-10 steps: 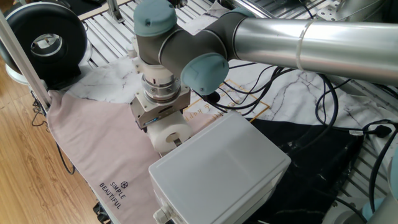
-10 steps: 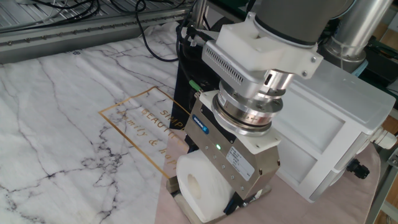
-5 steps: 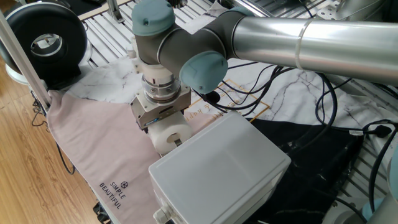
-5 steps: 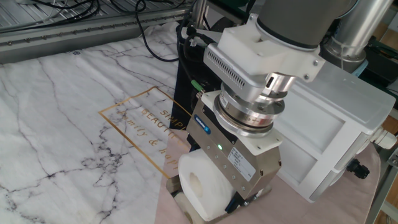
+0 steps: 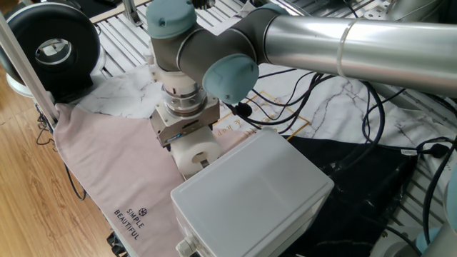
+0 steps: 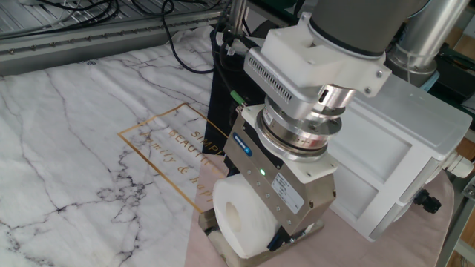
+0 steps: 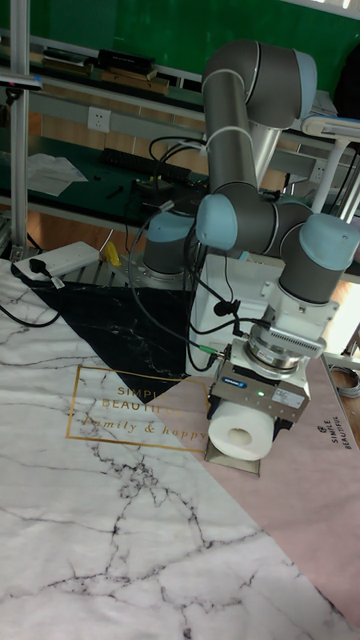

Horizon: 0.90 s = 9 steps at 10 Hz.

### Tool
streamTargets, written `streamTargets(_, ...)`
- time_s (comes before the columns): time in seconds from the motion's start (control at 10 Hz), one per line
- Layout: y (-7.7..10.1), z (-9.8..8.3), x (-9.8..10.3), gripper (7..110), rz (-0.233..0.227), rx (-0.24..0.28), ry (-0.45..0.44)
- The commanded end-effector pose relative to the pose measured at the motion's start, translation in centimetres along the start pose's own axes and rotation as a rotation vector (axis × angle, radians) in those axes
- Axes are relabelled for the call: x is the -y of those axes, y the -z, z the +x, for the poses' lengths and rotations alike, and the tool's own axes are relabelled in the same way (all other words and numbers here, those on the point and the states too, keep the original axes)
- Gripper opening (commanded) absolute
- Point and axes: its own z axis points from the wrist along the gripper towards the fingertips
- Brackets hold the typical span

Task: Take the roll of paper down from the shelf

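The white roll of paper lies on its side with its hollow core facing the camera, and my gripper is shut on it from above. The roll's whole round end shows under the gripper body in the one fixed view. The tall fixed view shows the roll low over the shelf, a small flat plate whose edge sticks out beneath. A corner of the shelf also peeks out left of the roll. Whether the roll still touches it I cannot tell.
A large pale grey box stands right beside the gripper, also seen as the box behind it. A pink cloth and a marble mat cover the table. A black round device sits far left, cables lie behind.
The gripper and the roll held in it have risen slightly and drifted a little away from the shelf plate.
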Motion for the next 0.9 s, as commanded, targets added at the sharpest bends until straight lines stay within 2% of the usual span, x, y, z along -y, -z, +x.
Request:
streamTargets(0.0,0.8,-0.7,0.3,7,-0.028,0.007,0.003)
streamTargets(0.2,0.9,-1.1,0.5,7,-0.038,0.010,0.010)
streamTargets(0.4,1.0,-1.6,-0.3,7,-0.065,0.016,0.006)
streamTargets(0.8,0.6,-2.1,-0.8,7,-0.068,0.011,0.006)
